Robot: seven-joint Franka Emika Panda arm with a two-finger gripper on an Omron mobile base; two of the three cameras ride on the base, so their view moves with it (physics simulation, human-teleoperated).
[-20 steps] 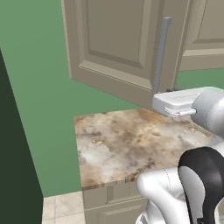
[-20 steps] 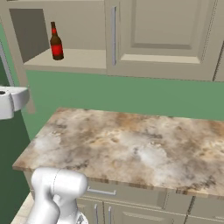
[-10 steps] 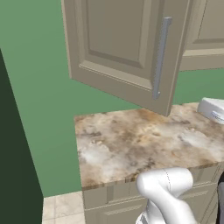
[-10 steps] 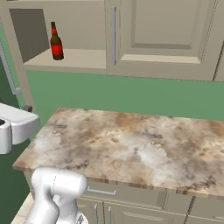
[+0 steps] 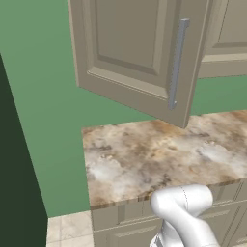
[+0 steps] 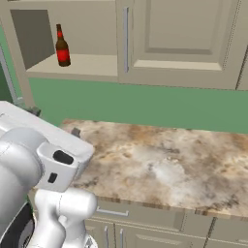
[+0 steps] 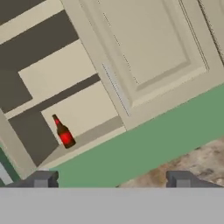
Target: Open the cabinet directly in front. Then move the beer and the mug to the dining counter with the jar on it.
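The cabinet (image 6: 77, 65) stands with its left door (image 5: 140, 58) swung out, and its beige shelf shows inside. The beer (image 6: 62, 47), a slim brown bottle with a red label, stands upright at the left of that shelf; the hand view shows the beer (image 7: 64, 132) too. My gripper (image 6: 54, 121) hangs open and holds nothing, low at the left over the worktop's front corner, well below the shelf and apart from the bottle. In the hand view the gripper (image 7: 111, 179) points up at the cabinet with its tips far apart. The mug, the dining counter and the jar are out of view.
A short marble worktop (image 6: 160, 160) lies under the cabinet against a green wall. The open door's grey bar handle (image 5: 176, 62) juts out over the worktop (image 5: 154, 154). The cabinet's right door (image 6: 179, 38) is closed. Drawer fronts (image 6: 140, 218) run below.
The gripper has let go of the door handle and opened. The hand has drawn back from the door, down and toward the base. The door stays swung out.
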